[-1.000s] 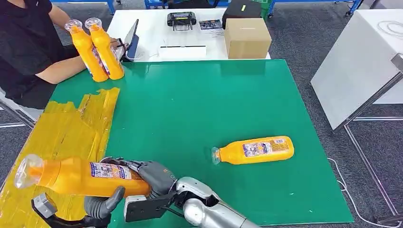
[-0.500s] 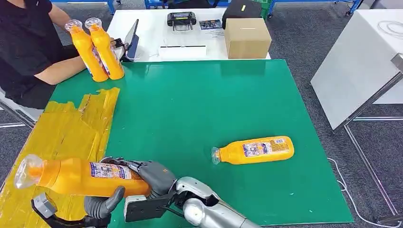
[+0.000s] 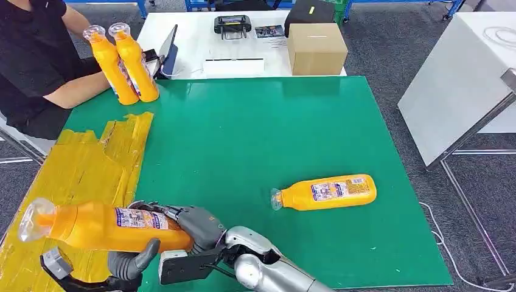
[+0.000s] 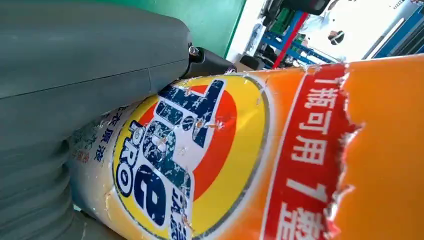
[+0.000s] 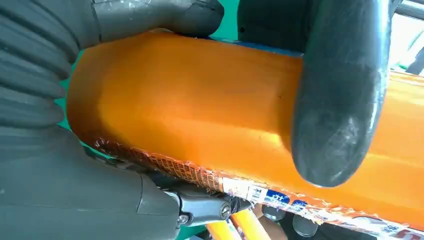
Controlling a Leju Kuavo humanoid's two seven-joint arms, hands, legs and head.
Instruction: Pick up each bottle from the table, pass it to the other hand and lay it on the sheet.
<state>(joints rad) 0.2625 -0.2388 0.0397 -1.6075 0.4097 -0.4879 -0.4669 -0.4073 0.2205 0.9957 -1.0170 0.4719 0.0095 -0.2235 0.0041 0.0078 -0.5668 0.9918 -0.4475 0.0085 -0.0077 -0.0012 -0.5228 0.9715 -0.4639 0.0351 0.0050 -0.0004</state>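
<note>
Holding a bottle [image 3: 103, 226] level over the desk's [image 3: 255, 134] near left corner, my right robot hand [image 3: 188, 224] wraps its base while the left robot hand [image 3: 131, 261] cups it from beneath. Its cap points left, over the yellow sheet [image 3: 79, 170]. A second bottle [image 3: 325, 192] lies well right, nearer the right arm.

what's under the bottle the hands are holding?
Under the held orange plastic bottle is the crinkled yellow sheet at its neck end and the green table mat near its base. The left hand and right hand cover the rest.
</note>
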